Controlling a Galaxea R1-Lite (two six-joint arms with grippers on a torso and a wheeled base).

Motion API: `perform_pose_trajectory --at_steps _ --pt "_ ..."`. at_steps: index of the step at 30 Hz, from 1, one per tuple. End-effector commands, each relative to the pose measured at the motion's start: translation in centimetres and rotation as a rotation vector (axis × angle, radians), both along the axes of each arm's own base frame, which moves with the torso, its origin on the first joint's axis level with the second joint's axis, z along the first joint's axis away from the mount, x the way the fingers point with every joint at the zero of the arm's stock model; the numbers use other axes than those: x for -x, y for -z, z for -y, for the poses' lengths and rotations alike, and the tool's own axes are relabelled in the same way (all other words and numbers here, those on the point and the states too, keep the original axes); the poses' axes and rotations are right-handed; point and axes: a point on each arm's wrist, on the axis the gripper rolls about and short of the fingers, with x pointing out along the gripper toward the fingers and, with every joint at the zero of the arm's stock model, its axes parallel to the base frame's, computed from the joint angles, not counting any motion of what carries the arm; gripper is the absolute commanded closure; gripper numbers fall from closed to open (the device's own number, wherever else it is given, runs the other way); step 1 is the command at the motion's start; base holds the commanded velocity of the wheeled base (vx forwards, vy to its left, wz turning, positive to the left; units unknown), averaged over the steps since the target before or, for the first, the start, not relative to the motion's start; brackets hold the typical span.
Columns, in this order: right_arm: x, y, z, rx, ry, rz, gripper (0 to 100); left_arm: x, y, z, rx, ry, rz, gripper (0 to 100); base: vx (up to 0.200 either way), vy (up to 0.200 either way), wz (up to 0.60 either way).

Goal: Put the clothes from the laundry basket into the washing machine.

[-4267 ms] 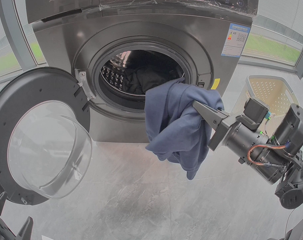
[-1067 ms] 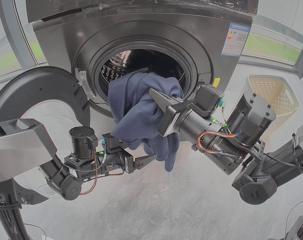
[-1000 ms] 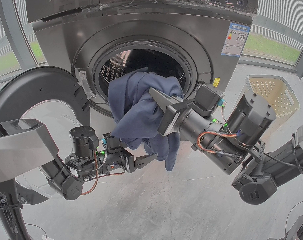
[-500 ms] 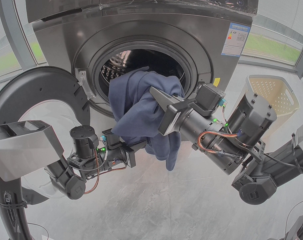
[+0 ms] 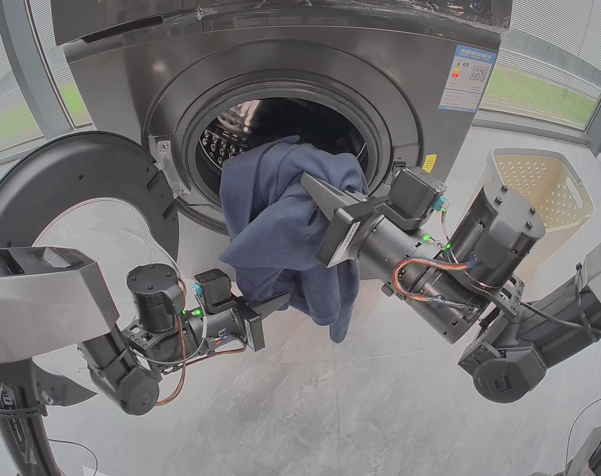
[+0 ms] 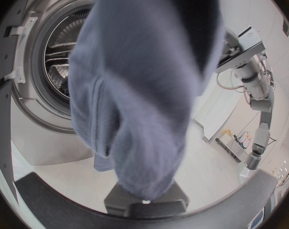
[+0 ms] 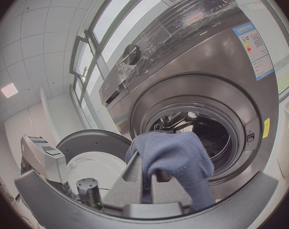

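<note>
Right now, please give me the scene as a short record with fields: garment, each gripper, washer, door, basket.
garment: blue, hanging in front of the washer opening, not yet inside
right gripper: shut on the garment's upper part
left gripper: at the garment's lower end; shut on the cloth
washer: front loader, opening uncovered
door: swung open to the robot's left
basket: on the floor, right of the washer

Garment (image 5: 280, 226) before washer (image 5: 115, 87) mouth; basket (image 5: 581, 196) to R.

the garment (image 5: 274, 219) is soft matt cloth, the washing machine (image 5: 280, 54) glossy metal, the basket (image 5: 538, 180) plastic.
</note>
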Motion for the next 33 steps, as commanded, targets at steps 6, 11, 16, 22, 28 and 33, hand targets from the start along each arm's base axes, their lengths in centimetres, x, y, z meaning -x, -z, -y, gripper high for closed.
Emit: perform_pose_trajectory --at_steps 6,11,16,22,28,33 --pt "-1.0 2.1 -0.6 0.042 0.003 -0.036 100 5.1 -4.2 -1.0 0.047 0.049 0.089 100 0.0 0.0 0.0" --pt "-0.9 2.1 -0.4 0.041 0.004 -0.037 100 5.9 -5.0 -0.9 0.062 0.067 0.109 100 0.0 0.0 0.0" --pt "-0.8 2.5 -0.3 0.046 0.002 -0.041 0 6.0 -4.8 -0.6 0.056 0.078 0.103 100 0.0 0.0 0.0" --pt "-1.0 3.6 0.8 0.077 0.028 -0.074 0 6.0 -5.3 -0.5 0.07 0.073 0.12 100 0.0 0.0 0.0" --pt "-1.0 3.9 2.6 0.082 0.067 -0.085 0 6.0 -6.9 -0.7 0.12 0.044 0.153 100 0.0 0.0 0.0" --pt "-1.4 5.0 4.5 0.116 0.12 -0.124 0 5.4 -8.8 -0.8 0.18 -0.046 0.201 100 0.0 0.0 0.0"
